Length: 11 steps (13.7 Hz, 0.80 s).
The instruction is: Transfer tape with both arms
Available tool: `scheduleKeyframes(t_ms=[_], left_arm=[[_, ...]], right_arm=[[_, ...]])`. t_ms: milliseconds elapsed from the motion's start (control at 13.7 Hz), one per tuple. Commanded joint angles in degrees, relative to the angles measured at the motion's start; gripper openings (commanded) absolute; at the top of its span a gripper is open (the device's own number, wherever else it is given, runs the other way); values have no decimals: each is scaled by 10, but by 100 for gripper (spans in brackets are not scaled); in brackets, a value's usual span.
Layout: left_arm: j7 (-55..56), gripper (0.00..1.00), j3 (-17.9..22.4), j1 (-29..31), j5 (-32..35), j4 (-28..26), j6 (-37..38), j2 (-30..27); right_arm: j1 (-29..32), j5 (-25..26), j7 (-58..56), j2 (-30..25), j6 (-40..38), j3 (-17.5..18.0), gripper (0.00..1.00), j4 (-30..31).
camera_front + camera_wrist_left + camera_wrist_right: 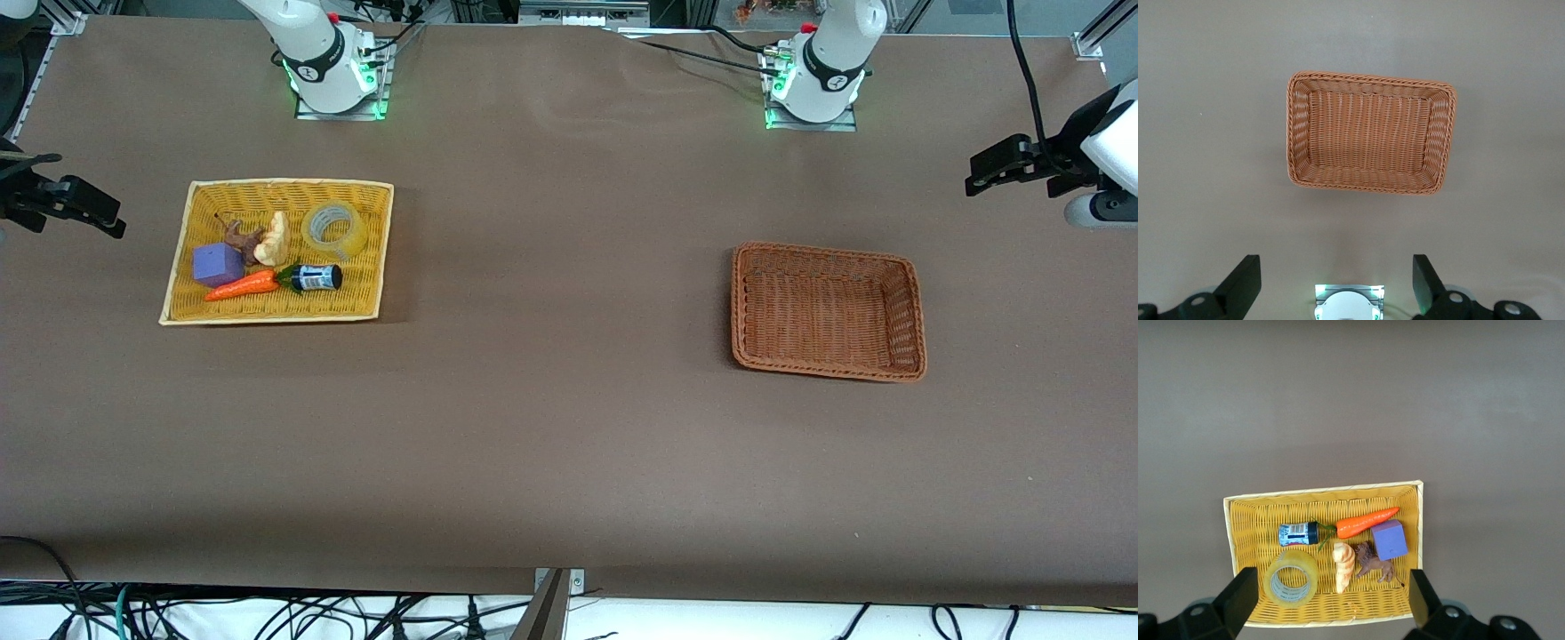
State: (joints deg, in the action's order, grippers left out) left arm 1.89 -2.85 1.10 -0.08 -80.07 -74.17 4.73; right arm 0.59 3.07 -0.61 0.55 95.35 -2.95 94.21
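The tape [356, 236], a clear yellowish ring, lies in the yellow wicker tray [276, 184] toward the right arm's end of the table. In the right wrist view the tape [1291, 558] lies flat in the tray [1325, 492]. My right gripper [1331, 583] is open and empty, high over this tray. My left gripper [1335, 267] is open and empty, high over the table between the left arm's base [1349, 303] and the brown wicker basket [1371, 79]. Both grippers show in the front view.
The tray also holds a small dark bottle [316, 277], a carrot [242, 284], a purple cube [218, 264], a bread piece [273, 238] and a toy lion [238, 238]. The brown basket [827, 251] is empty. My black grippers are at both table ends [62, 200], [1013, 164].
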Motion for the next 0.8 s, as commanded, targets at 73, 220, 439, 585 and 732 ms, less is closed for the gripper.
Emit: scheduleKeyframes(t_ms=[73,220,439,585,732], left_arm=[[28,100,-7,-6,-8,14,12,5],[32,100,-8,0,-9,16,15,-1],[32,100,-1,3,-12,36,28,-8],[31,100,6,7,-26,36,38,-8],[32,100,6,7,-26,38,39,-9]], right_arm=[[6,1,-7,1,-6,7,100,-9],[6,-1,-6,1,-6,7,100,-9],[6,-2,-4,1,-6,7,100,-9],[6,-2,-4,1,-6,7,100,-9],[6,-2,-4,1,-6,7,100,-9]])
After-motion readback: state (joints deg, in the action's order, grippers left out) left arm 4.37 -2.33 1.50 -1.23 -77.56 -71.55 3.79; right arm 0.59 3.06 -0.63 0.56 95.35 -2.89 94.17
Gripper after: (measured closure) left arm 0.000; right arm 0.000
